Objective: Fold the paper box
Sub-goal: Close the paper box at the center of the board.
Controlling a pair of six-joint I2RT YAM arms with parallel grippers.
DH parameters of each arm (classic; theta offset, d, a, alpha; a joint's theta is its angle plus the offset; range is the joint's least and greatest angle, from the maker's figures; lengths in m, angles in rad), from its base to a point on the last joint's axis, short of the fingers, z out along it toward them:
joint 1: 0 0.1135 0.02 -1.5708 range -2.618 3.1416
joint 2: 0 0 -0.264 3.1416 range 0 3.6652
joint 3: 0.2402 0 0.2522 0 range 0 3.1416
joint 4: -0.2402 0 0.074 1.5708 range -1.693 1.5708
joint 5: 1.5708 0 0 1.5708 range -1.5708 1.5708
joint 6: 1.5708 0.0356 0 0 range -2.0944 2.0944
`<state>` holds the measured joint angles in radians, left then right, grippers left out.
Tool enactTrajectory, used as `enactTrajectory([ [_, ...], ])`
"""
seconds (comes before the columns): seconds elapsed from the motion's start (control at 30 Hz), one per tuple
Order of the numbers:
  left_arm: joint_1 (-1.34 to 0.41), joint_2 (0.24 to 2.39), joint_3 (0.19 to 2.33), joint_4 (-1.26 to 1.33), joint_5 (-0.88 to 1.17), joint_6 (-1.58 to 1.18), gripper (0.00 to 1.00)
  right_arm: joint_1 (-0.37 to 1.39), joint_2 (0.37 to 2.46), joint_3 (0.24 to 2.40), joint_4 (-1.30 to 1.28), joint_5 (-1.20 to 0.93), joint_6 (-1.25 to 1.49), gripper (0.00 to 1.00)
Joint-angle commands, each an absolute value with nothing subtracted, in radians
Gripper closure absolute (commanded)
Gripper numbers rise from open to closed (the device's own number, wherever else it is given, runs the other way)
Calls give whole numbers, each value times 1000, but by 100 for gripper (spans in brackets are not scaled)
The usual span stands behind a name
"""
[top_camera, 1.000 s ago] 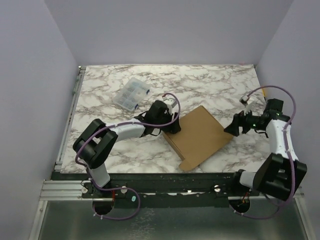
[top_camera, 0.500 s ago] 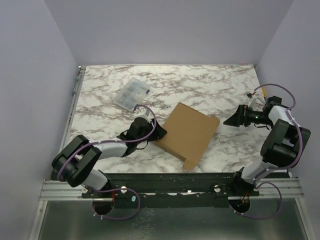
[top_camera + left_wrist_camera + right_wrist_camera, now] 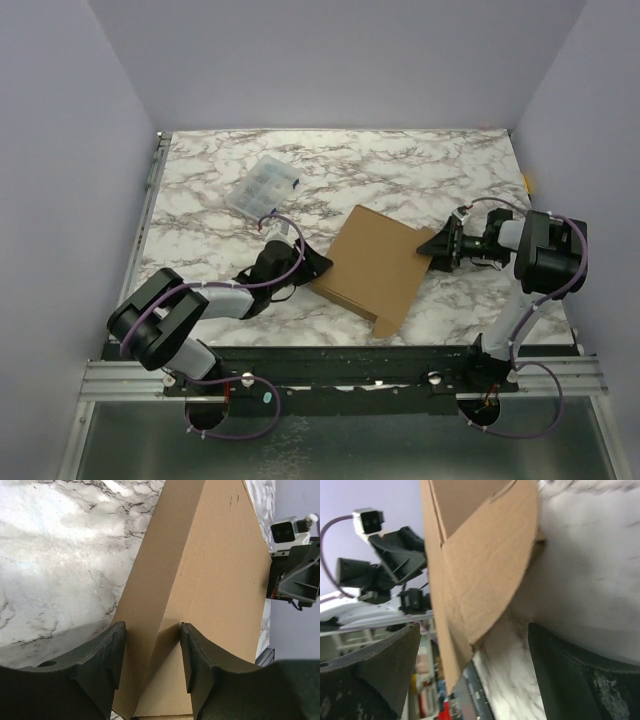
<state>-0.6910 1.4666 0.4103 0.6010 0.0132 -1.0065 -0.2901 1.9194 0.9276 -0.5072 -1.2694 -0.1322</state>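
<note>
Cropped cardboard, a soft-focus flap, an unreadable grip

In the left wrist view the paper box (image 3: pixel 210 580) runs off top and bottom, and whether the left gripper (image 3: pixel 152 630) actually presses its fold is unclear. The right wrist view is blurred, showing perhaps a rounded flap, cropped at the top. From above, the right gripper (image 3: pixel 437 246) tips are too small to read.

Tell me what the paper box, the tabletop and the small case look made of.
The paper box: plain brown cardboard, matte, with crisp fold creases. The tabletop: marble pattern, white with grey veins, faint sheen; stone or laminate, cannot tell. The small case: seemingly clear plastic, see-through with dividers.
</note>
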Motion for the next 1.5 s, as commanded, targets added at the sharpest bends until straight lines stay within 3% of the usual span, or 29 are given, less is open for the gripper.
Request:
enactTrajectory([
  [0.0, -698, 1517, 396, 601, 60, -1040, 48, -229, 1900, 828, -161, -1306, 154, 8],
  [0.23, -701, 1578, 383, 721, 91, -1106, 48, -221, 1880, 674, 170, -1180, 432, 2],
  [0.8, -789, 1702, 459, 848, 154, -1164, 51, -147, 1814, 702, 212, -1028, 437, 6],
  [0.87, -804, 1707, 471, 858, 152, -1168, 52, -136, 1796, 714, 195, -1017, 413, 8],
  [1.07, -821, 1717, 495, 869, 152, -1167, 51, -103, 1712, 736, 171, -1001, 345, 32],
  [1.47, -796, 1778, 579, 887, 164, -1132, 45, -62, 1550, 776, 122, -986, 256, 46],
])
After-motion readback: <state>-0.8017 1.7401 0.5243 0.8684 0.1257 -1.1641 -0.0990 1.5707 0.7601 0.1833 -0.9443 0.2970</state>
